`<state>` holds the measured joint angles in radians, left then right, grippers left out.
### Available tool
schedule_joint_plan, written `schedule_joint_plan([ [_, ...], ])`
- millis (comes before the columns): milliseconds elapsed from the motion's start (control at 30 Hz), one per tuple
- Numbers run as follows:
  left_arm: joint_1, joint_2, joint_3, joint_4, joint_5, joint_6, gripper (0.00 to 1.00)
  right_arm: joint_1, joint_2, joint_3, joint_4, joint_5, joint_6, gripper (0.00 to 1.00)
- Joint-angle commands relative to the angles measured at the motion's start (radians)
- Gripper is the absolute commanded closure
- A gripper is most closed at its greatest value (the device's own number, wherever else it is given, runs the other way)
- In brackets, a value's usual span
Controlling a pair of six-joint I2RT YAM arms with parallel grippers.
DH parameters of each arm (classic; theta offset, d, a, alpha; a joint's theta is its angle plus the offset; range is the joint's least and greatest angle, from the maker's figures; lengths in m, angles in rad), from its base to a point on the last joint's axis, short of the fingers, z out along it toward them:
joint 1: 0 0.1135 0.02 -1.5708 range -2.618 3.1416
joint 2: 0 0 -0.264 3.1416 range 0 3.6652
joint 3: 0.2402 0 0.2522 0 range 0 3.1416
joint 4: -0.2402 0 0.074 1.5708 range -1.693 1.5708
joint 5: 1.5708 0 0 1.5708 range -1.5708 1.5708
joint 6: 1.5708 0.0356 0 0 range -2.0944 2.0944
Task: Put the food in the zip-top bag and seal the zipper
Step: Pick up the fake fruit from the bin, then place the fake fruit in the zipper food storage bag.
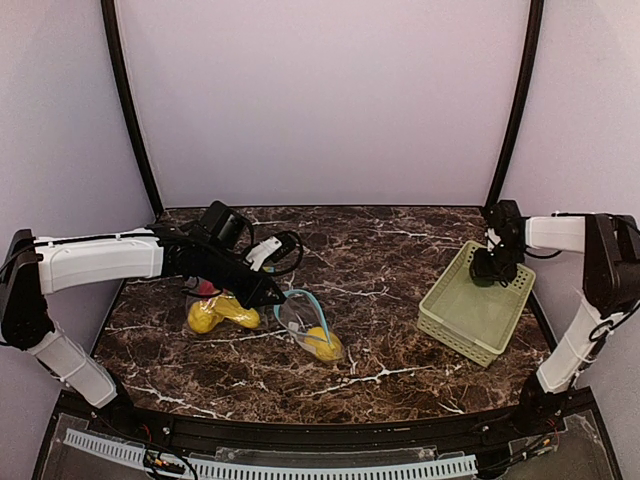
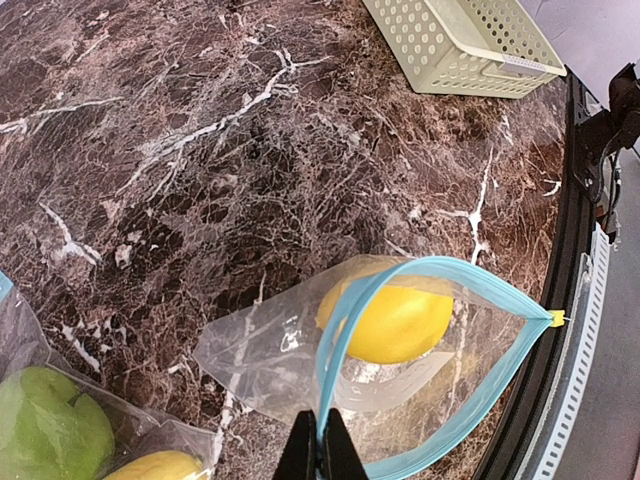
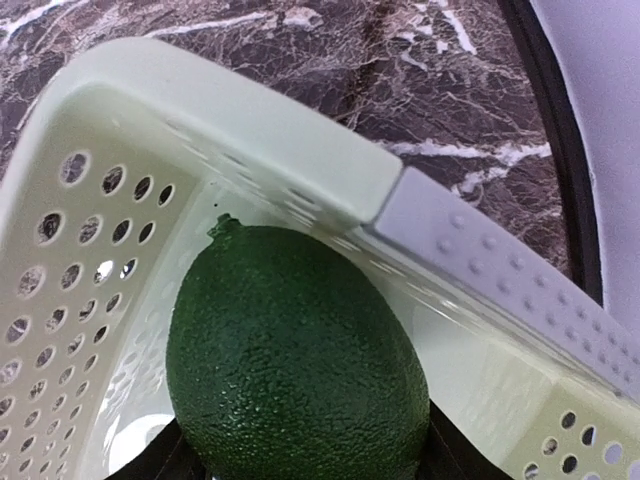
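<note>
The clear zip-top bag with a blue zipper lies open on the dark marble table, one yellow fruit inside it. My left gripper is shut on the bag's blue zipper rim, holding the mouth open; in the top view it sits at the bag's left edge. My right gripper reaches down into the pale green basket. Its dark fingers press both sides of a dark green pebbled fruit lying in the basket's corner.
To the left of the open bag lies another clear bag holding a light green apple, yellow fruits and something red. The basket stands at the table's right side. Black rails border the table's front and right edges.
</note>
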<state>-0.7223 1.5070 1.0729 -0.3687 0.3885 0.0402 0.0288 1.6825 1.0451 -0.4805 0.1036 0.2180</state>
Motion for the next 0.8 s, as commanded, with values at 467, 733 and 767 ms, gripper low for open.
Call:
schedule_joint_plan([
  [467,0.003,-0.012,0.013,-0.014,0.052,-0.025,0.99,0.480,-0.630,-0.021,-0.338,-0.127,0.282,0.54],
  [733,0.003,-0.017,0.005,-0.007,0.052,-0.034,0.99,0.896,-0.450,0.106,-0.273,-0.049,0.450,0.54],
  [767,0.003,-0.017,0.004,-0.006,0.051,-0.035,0.99,0.941,-0.413,0.130,-0.263,-0.038,0.461,0.54],
])
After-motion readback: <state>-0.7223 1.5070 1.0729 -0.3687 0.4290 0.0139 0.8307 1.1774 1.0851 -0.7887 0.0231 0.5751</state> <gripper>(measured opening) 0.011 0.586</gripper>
